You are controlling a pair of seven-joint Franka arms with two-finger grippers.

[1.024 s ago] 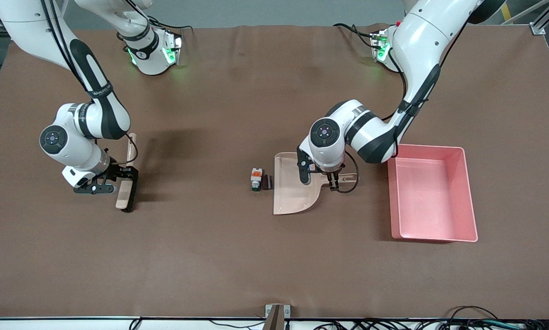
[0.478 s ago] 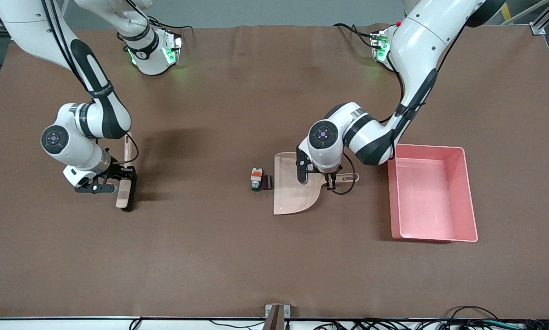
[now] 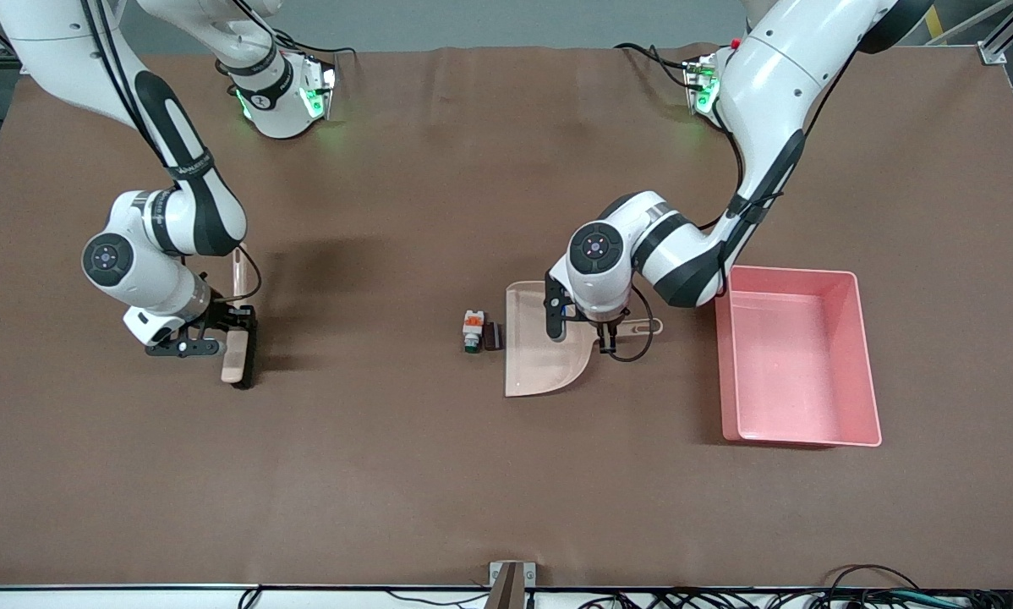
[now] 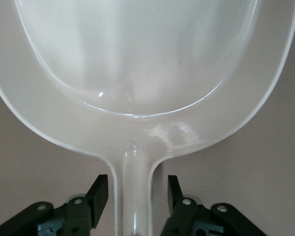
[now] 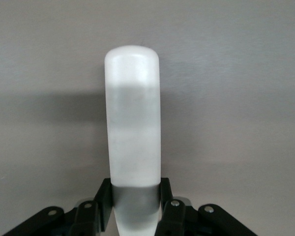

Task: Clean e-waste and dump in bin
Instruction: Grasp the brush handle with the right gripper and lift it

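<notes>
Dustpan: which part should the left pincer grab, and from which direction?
Likely the narrow handle, taken from above. The dustpan lies flat, its handle sticking out toward the bin; the scoop is far too wide. The left pincer already straddles the handle, fingers on either side with a small gap left.

The brown bench [image 3: 439,474] carries a brush [image 3: 238,359] toward the right arm's end, two e-waste [image 3: 479,331] bits beside a dustpan [image 3: 540,364] midway, and a pink bin [image 3: 798,359] toward the left arm's end.
</notes>
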